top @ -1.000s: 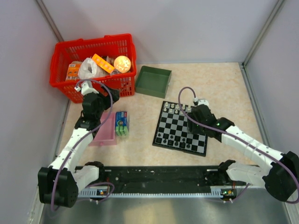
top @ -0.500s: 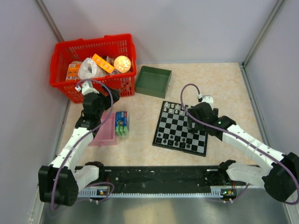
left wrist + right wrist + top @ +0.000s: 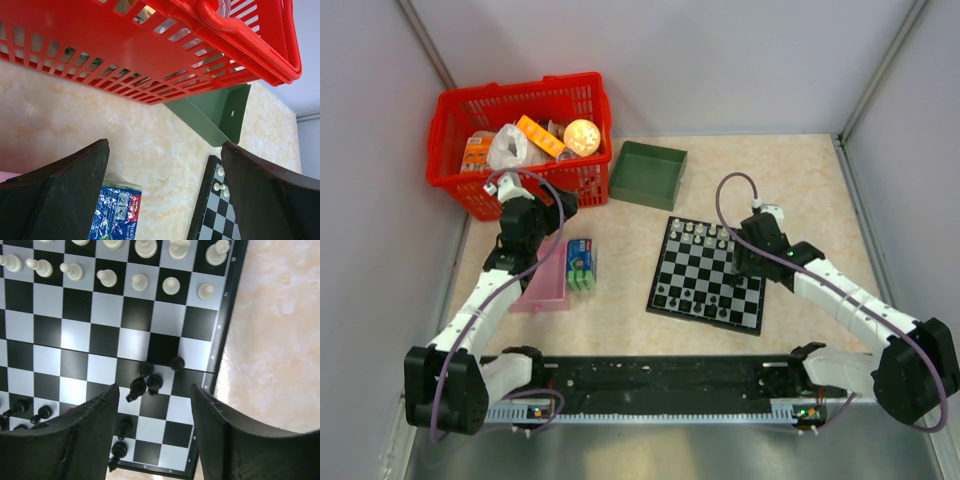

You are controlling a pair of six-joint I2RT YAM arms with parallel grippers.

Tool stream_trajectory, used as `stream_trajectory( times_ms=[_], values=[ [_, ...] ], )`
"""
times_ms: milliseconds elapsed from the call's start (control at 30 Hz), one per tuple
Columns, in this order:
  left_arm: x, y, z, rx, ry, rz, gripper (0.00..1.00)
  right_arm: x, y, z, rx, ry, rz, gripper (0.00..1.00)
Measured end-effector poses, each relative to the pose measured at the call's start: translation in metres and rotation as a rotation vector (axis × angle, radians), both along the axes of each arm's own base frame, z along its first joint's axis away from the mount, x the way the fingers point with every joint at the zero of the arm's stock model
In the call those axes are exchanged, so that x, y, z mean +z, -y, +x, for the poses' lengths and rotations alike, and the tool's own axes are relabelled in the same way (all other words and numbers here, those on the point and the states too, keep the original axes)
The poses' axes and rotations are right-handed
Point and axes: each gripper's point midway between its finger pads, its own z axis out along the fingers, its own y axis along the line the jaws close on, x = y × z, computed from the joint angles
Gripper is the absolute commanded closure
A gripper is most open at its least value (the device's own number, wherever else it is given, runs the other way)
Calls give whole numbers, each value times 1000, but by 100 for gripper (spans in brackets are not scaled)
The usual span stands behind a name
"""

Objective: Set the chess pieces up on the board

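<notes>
Beige tabletop [image 3: 800,190]: one board [image 3: 695,270], seven white pawns [image 3: 139,281] visible; left claw [image 3: 165,145], right claw [image 3: 155,389] spread, empty.

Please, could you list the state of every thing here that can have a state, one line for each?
left gripper, jaws open, holding nothing
right gripper, jaws open above the board, holding nothing
board, lying flat, unfolded
white pieces, upright in two rows at one edge
black pieces, not all placed; four bunched on middle squares
red basket, upright, filled with items
</notes>
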Motion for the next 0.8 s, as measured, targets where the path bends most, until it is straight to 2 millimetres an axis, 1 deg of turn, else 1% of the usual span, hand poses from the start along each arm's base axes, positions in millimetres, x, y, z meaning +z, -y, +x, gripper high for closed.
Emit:
stream_trajectory(
  times_ms=[67, 233, 467, 700, 800],
  values=[
    [0, 0, 0, 1, 1, 0, 1, -5, -6, 0, 15, -18, 23, 51],
    [0, 0, 0, 1, 1, 1, 1, -18, -17, -5, 52, -73, 56, 57],
    [0, -1, 0, 5, 2, 1, 1, -26, -26, -7, 87, -113, 85, 60],
    [0, -1, 0, 5, 2, 1, 1, -26, -27, -7, 90, -115, 87, 61],
    [1, -1, 0, 5, 2, 1, 1, -25, -24, -7, 79, -106, 77, 62]
  ],
)
